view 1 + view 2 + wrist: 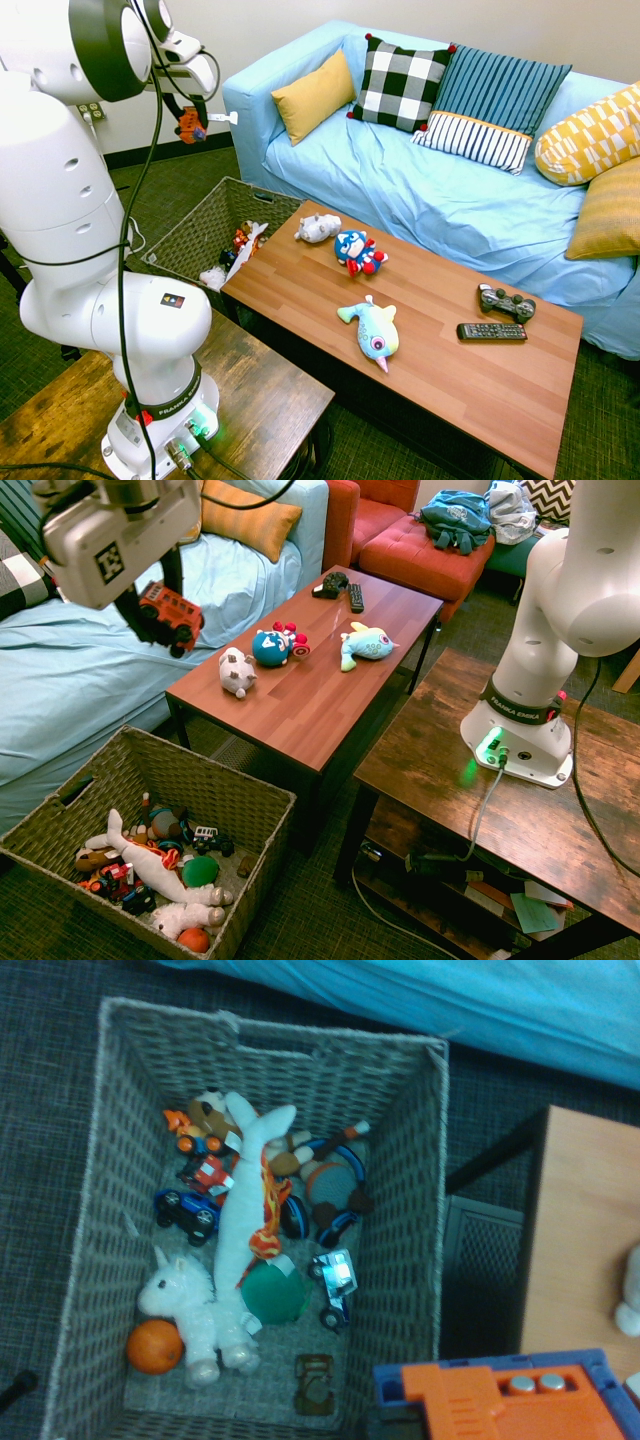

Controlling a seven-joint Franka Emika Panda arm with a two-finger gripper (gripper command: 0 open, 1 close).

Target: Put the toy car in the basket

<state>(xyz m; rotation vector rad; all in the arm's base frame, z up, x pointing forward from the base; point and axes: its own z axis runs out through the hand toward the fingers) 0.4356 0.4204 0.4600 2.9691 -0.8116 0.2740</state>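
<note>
Second exterior view: clamping the toy car (170, 613) between closed fingers of the gripper (165, 620), hanging high above the basket (190, 780), well apart.

Little print could be read. On the dark band round the foot of the white arm (522, 712), white lettering reading "FRANKA EMIKA" was seen in the second exterior view; the same band (165, 408) in the first exterior view carried lettering that appeared to begin "FRANKA", the rest being too small to be made out. Higher up that arm, a small dark square label (172, 299) with coloured marks was seen, but no words on it could be read.
</note>
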